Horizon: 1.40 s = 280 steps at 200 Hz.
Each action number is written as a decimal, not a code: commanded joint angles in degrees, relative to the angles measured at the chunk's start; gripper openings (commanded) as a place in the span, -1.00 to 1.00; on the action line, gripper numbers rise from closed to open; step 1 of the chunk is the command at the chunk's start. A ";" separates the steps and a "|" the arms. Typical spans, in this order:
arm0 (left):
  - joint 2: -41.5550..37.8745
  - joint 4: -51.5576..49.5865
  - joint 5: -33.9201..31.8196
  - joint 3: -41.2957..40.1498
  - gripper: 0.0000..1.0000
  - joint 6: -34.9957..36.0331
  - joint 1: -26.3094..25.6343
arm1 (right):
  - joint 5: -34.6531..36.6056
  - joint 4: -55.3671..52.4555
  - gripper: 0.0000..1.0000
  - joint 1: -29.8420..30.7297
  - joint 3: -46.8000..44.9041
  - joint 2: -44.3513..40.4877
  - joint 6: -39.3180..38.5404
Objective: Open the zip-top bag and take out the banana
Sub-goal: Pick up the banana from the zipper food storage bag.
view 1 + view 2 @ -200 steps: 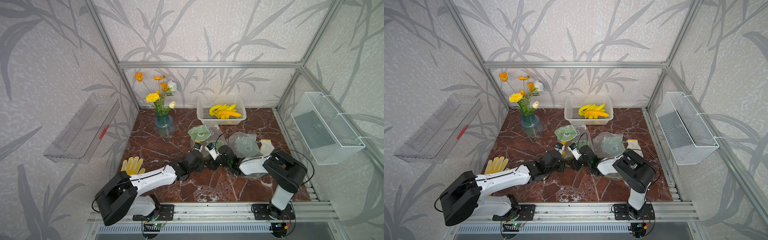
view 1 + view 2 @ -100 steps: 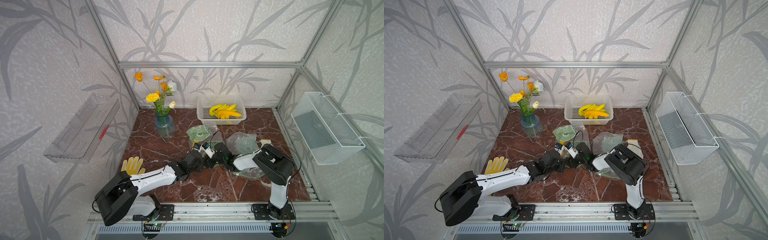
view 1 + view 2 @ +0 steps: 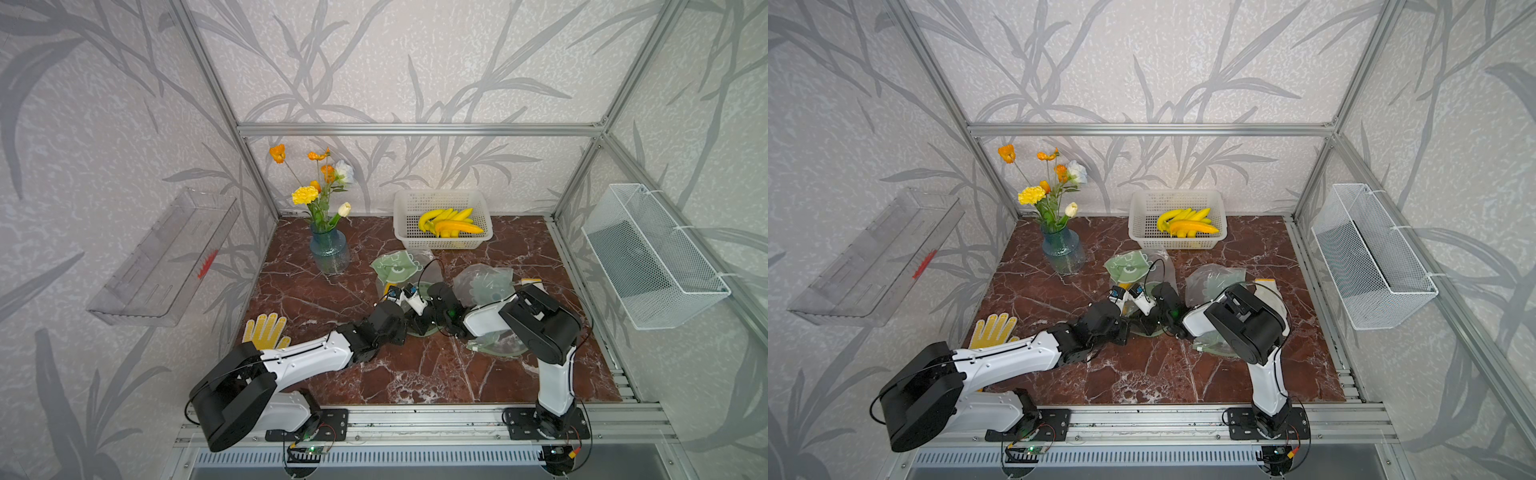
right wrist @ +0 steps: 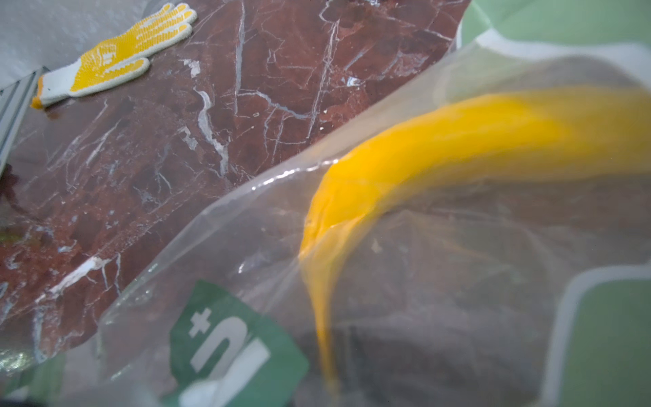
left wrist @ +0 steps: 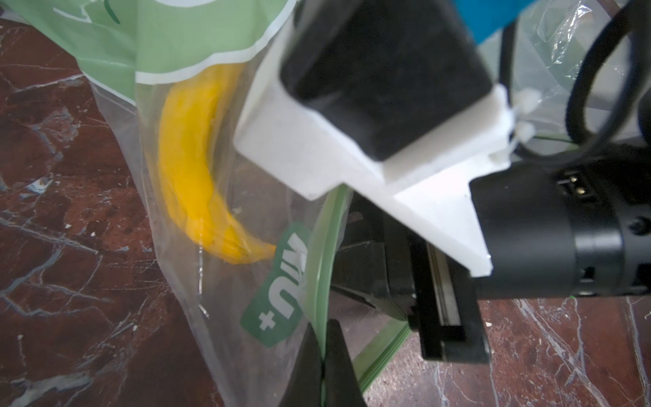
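1. Bench (image 3: pixel 415 374) of red marble, carrying zip-top bag (image 5: pixel 211 289) near its middle, between both arms.
2. Banana (image 5: pixel 190 169) lying inside that bag, behind clear film.
3. Left fingers (image 5: pixel 340 366) pinched together on green zip strip (image 5: pixel 318 267) at bag's mouth.
4. Right fingers hidden at that mouth: open or closed, impossible to tell.
5. Opening step done; next, draw banana out of bag.

Flower vase (image 3: pixel 330 253), yellow glove (image 3: pixel 266 332), white basket (image 3: pixel 436 201) w/ prob. toy bananas (image 3: pixel 451 224).
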 commanded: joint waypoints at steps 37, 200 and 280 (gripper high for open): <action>2.18 -5.90 -6.25 1.65 -0.94 -2.16 0.19 | -6.30 -2.32 -1.00 -0.29 -2.91 -5.01 2.10; 6.70 -11.66 -13.37 7.95 -0.95 -2.06 0.64 | -19.46 -26.59 -1.00 -0.25 -8.54 -24.70 -1.71; 6.01 -13.44 -12.78 9.04 -0.93 -0.70 2.76 | -36.12 -34.28 -1.00 -0.24 -10.51 -35.19 -3.11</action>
